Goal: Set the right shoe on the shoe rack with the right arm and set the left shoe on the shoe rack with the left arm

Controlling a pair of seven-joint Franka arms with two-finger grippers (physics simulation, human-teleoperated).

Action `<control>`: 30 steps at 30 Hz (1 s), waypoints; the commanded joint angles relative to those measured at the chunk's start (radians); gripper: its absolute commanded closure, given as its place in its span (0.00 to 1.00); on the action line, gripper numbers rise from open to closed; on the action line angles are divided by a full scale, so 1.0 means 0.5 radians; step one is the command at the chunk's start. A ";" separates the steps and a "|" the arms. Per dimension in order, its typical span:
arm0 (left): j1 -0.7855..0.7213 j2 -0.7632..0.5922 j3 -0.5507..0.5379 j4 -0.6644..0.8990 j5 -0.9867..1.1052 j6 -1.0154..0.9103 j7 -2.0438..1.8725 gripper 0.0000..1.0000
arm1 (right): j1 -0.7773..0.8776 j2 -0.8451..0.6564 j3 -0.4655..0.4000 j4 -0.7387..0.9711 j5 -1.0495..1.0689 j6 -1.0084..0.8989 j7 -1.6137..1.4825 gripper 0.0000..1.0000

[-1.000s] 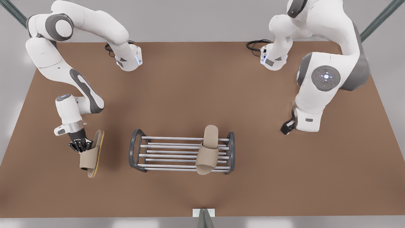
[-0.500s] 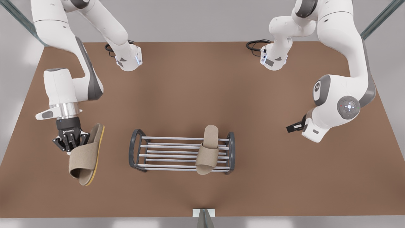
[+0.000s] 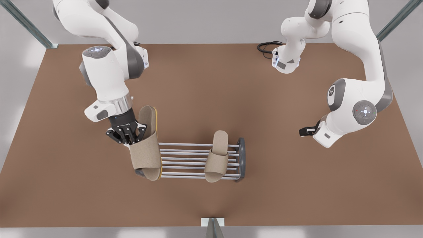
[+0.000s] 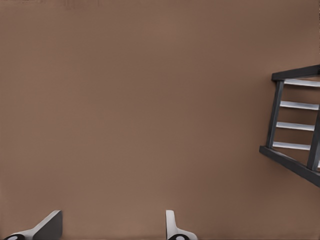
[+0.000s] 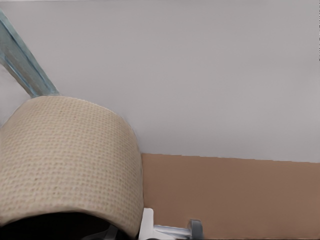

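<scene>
- The right tool (image 3: 126,134) sits on the front view's left, clamped shut on the strap edge of the right shoe (image 3: 147,150), which it holds up in the air.
- That shoe is tipped on its side, so the tan sole edge shows along the side facing the rack. It hangs over the end of the shoe rack (image 3: 198,160) on the front view's left and covers that end frame.
- From the right wrist view you mostly get the woven beige strap of the right shoe (image 5: 70,165) right up against the camera, with the brown table (image 5: 235,195) to the right of it.
- The left shoe (image 3: 217,157) already lies flat across the silver bars of the rack, near the dark end frame on the front view's right, with its toe end poking a bit past the front bar.
- The left tool (image 4: 112,227) is open and holds nothing; its two fingertips (image 4: 47,227) are spread wide over bare table.
- The left wrist view also catches a corner of the shoe rack (image 4: 295,125) off to one side, well apart from those fingers.
- In the front view the left arm (image 3: 350,109) waits on the front view's right, clear of the rack.
</scene>
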 commanded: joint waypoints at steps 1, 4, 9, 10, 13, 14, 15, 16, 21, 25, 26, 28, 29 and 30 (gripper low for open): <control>0.001 -0.002 0.000 0.001 0.002 0.003 0.291 0.00 | 0.309 0.048 -0.226 0.121 -0.058 -0.587 0.702 0.79; 0.001 -0.002 0.000 0.004 0.005 0.006 0.291 0.00 | 0.806 0.195 -0.680 0.379 -0.065 -0.688 0.871 0.79; -0.011 0.001 0.000 -0.002 0.005 0.003 0.291 0.00 | 1.000 0.367 -0.929 0.450 -0.282 -0.541 1.110 0.79; -0.005 0.004 0.000 0.001 0.005 0.003 0.291 0.00 | 1.033 0.398 -0.954 0.450 -0.310 -0.516 1.144 0.79; -0.026 0.004 0.000 0.004 0.011 -0.003 0.294 0.00 | 1.070 0.438 -0.975 0.450 -0.313 -0.513 1.178 0.79; -0.011 0.010 -0.003 0.016 0.008 -0.003 0.304 0.00 | 1.076 0.438 -0.969 0.447 -0.310 -0.513 1.196 0.79; -0.026 0.013 -0.003 0.016 0.008 -0.003 0.304 0.00 | 1.101 0.438 -0.969 0.447 -0.310 -0.513 1.224 0.79; -0.026 0.016 -0.007 0.016 0.005 -0.003 0.301 0.00 | 1.104 0.441 -0.969 0.444 -0.310 -0.513 1.224 0.79; -0.002 0.007 -0.010 0.019 -0.002 -0.043 0.304 0.00 | 1.116 0.505 -0.972 0.441 -0.338 -0.513 1.252 0.79; 0.001 0.007 -0.010 0.016 -0.002 -0.046 0.313 0.00 | 1.119 0.511 -0.963 0.410 -0.338 -0.480 1.212 0.79; 0.007 0.004 -0.007 0.013 -0.002 -0.046 0.316 0.00 | 1.116 0.493 -0.960 0.346 -0.344 -0.473 1.199 0.79; -0.035 0.016 -0.016 0.016 -0.005 -0.095 0.288 0.00 | 1.086 0.364 -0.947 0.116 -0.341 -0.314 1.141 0.79; -0.011 0.013 -0.016 0.022 -0.002 -0.092 0.285 0.00 | 1.061 0.297 -0.944 -0.023 -0.338 -0.210 1.141 0.79; -0.029 0.013 -0.016 0.016 -0.002 -0.104 0.282 0.00 | 1.061 0.278 -0.941 -0.063 -0.338 -0.200 1.141 0.79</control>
